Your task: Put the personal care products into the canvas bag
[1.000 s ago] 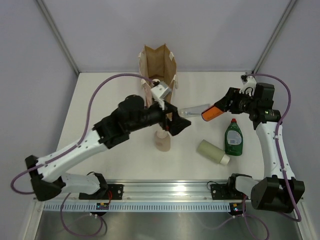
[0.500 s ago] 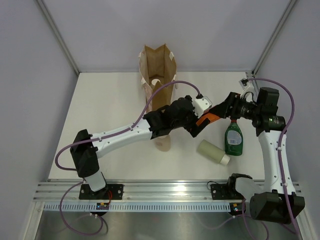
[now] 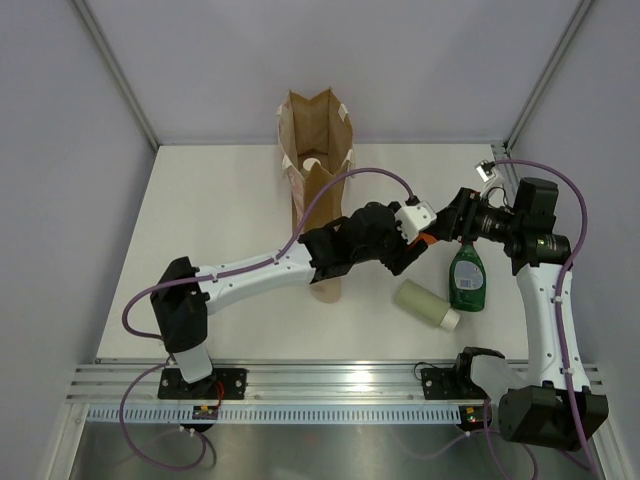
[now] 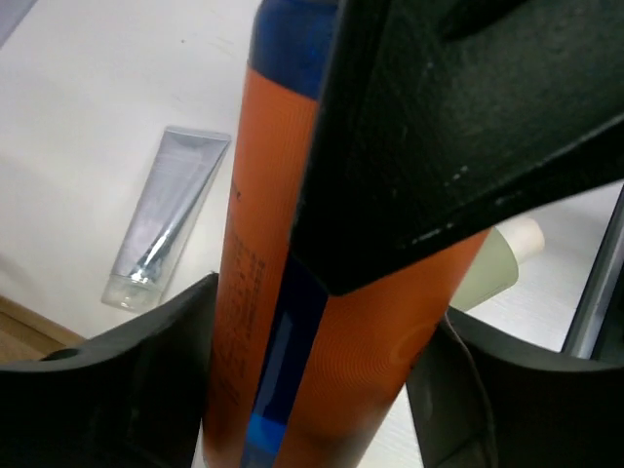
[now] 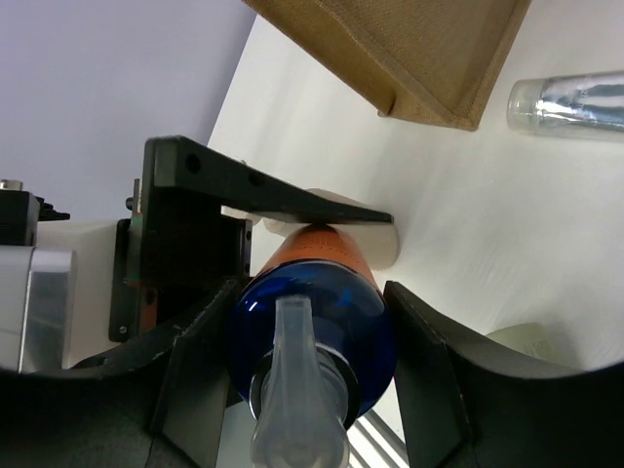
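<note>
top cam, orange bottle [image 3: 427, 240] right of the canvas bag [image 3: 315, 125], left claw [image 3: 410, 250] and right claw [image 3: 447, 228] both on it, left wrist, fingers [image 4: 146, 370] snug either side of its orange body, silver tube [image 4: 166, 214] on the bench [image 4: 88, 127] beyond, right wrist, claw clamped round its blue top

Nothing could be read. Fine dark print [image 4: 239, 292] on the orange bottle [image 4: 361, 351] was too blurred; the label [image 3: 466, 285] on the dark green bottle [image 3: 467, 262], at four o'clock, was too small.
</note>
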